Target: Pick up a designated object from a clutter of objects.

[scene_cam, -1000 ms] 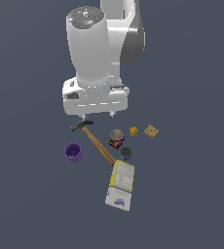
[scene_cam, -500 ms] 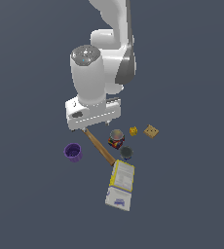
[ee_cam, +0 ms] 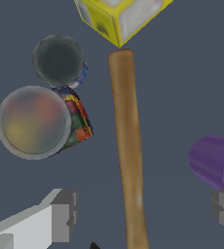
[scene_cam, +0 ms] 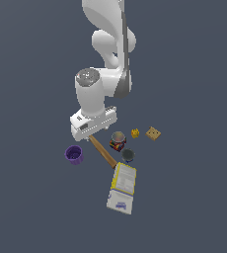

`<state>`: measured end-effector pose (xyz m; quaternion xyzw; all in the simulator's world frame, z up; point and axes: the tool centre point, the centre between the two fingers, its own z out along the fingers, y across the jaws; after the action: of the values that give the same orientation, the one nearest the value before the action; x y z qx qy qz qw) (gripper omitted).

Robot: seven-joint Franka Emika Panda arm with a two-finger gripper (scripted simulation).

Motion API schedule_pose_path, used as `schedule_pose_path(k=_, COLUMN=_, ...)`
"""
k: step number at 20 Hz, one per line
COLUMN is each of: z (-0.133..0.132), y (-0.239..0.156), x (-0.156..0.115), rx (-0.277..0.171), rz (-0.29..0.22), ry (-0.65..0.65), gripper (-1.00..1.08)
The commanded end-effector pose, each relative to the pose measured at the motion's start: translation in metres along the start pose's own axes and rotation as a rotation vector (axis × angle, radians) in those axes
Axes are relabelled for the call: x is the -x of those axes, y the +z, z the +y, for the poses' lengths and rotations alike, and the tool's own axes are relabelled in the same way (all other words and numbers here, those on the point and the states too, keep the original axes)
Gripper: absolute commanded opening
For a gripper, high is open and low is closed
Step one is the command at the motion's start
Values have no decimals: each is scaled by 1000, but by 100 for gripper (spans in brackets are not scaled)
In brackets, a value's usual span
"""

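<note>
hammer (scene_cam: pixel 103 152) between cup (scene_cam: pixel 74 154) and cans (scene_cam: pixel 118 141) | box (scene_cam: pixel 122 188) at handle end

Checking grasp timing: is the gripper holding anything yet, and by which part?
Nothing is held. The open gripper straddles the brown wooden handle of the claw hammer, fingers clear of it on both sides.

you see a hammer (ee_cam: pixel 128 146) with a brown wood handle. the cup (scene_cam: pixel 74 154) is purple. one can (ee_cam: pixel 41 121) has many colours, red, yellow, green and blue, with a grey top. the small can (ee_cam: pixel 59 61) is dark grey. the flat box (scene_cam: pixel 122 189) is yellow and white. the tiny piece (scene_cam: pixel 134 133) is yellow, the cube (scene_cam: pixel 153 133) tan. the arm (scene_cam: pixel 103 79) is white and grey.
</note>
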<state>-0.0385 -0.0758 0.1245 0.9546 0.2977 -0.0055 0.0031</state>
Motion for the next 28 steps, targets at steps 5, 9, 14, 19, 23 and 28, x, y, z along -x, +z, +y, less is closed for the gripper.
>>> schedule_pose_path(k=5, z=-6, y=34, x=15, rx=0, rz=6, ry=-133, gripper=100)
schedule_pose_path(k=9, z=-10, y=47, x=22, rx=-1, rz=9, ry=-187, gripper=100)
schedule_pose_path(k=14, z=-13, y=57, x=27, rx=-1, rz=12, ry=-228, gripper=100)
schedule_pose_path(k=19, z=-13, y=58, x=28, rx=-2, rz=12, ry=-233, gripper=100)
schedule_pose_path(k=23, z=-13, y=63, x=28, rx=-2, rz=12, ry=-233, gripper=100)
schedule_pose_path(k=28, z=-14, y=79, x=28, rx=-1, rz=12, ry=-235, gripper=100)
